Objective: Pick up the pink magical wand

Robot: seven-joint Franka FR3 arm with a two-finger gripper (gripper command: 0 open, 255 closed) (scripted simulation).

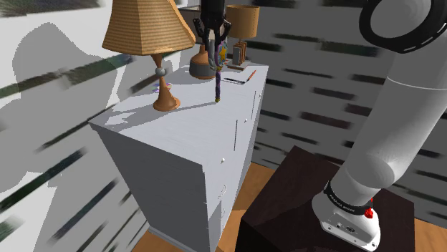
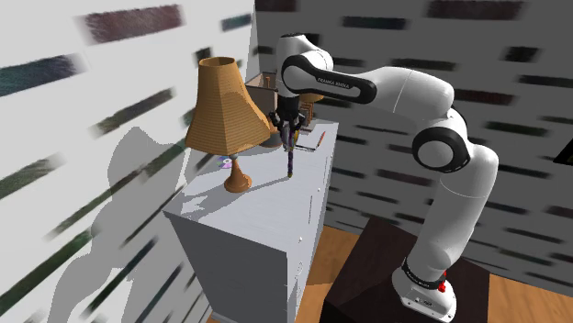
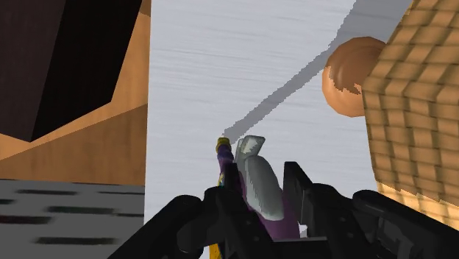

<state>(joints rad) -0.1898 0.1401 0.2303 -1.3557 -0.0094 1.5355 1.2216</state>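
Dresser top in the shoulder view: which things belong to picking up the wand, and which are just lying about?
Job in hand:
purple wand, clasped in the end effector

Lying about:
big woven-shade lamp
brown lamp
orange pencil
white dresser underneath

In the shoulder view the top edge cuts off the shade of the near lamp [image 1: 147,32], and the gripper [image 1: 213,44] hides part of a second lamp [image 1: 246,21] at the far end of the dresser [image 1: 179,143]. The upper end of the wand [image 1: 216,80] is covered by the black fingers [image 3: 303,193] — its shaft vanishes between them in the wrist view. A small purple thing [image 2: 227,163] beside the near lamp's base is too small to tell.
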